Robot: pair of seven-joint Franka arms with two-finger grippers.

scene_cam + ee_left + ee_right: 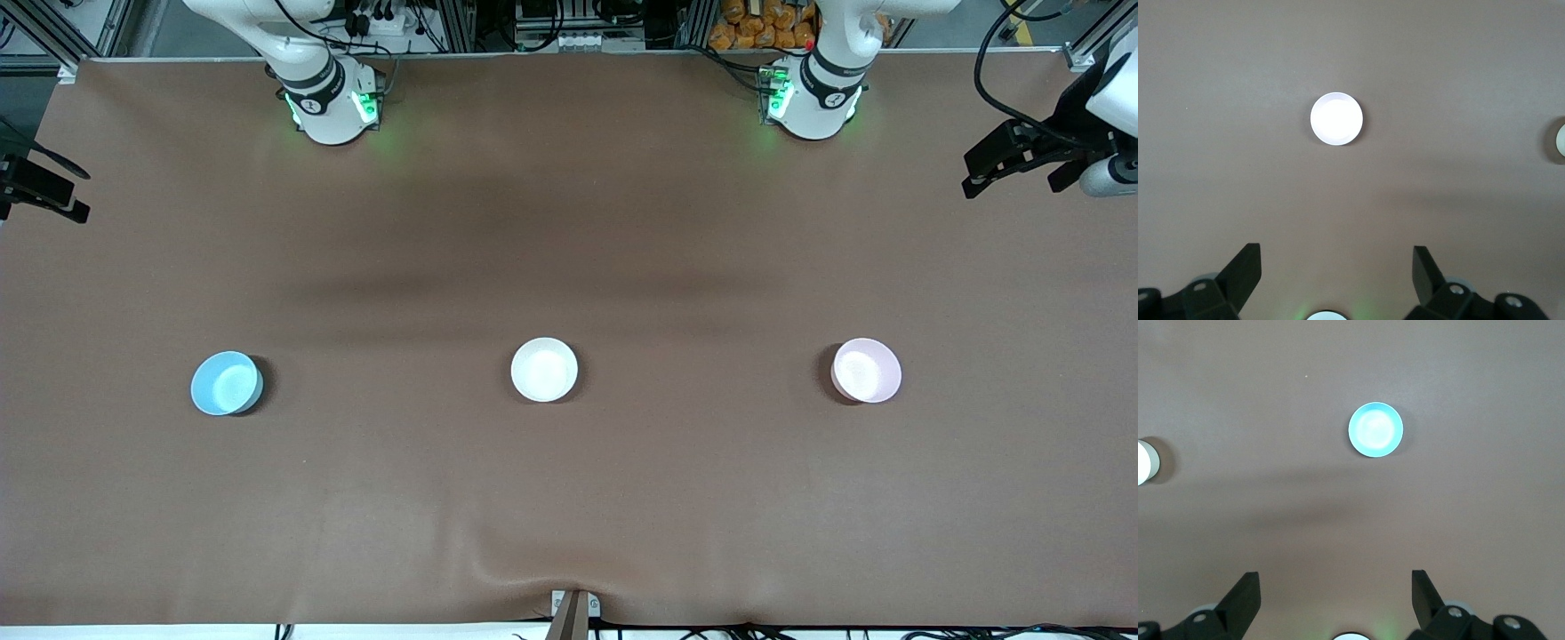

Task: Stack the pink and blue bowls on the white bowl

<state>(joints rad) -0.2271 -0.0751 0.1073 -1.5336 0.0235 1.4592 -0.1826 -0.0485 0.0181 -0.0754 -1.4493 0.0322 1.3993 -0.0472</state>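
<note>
Glossy, smooth, small: three round bowls in a row on brown table cloth (569, 498), none stacked yet

Light sky-blue plain bowl (227, 383) toward the right arm's end, plain white bowl (544, 370) midway, pale pink plain bowl (866, 370) toward the left arm's end, all well apart. Probably light, stiff, slippery on the curved wall, so best pinched across the rim, one finger inside. Higher up, left gripper (1337, 270) spread wide high over the pink bowl; right gripper (1335, 589) likewise spread, high over the blue one; nothing held
</note>
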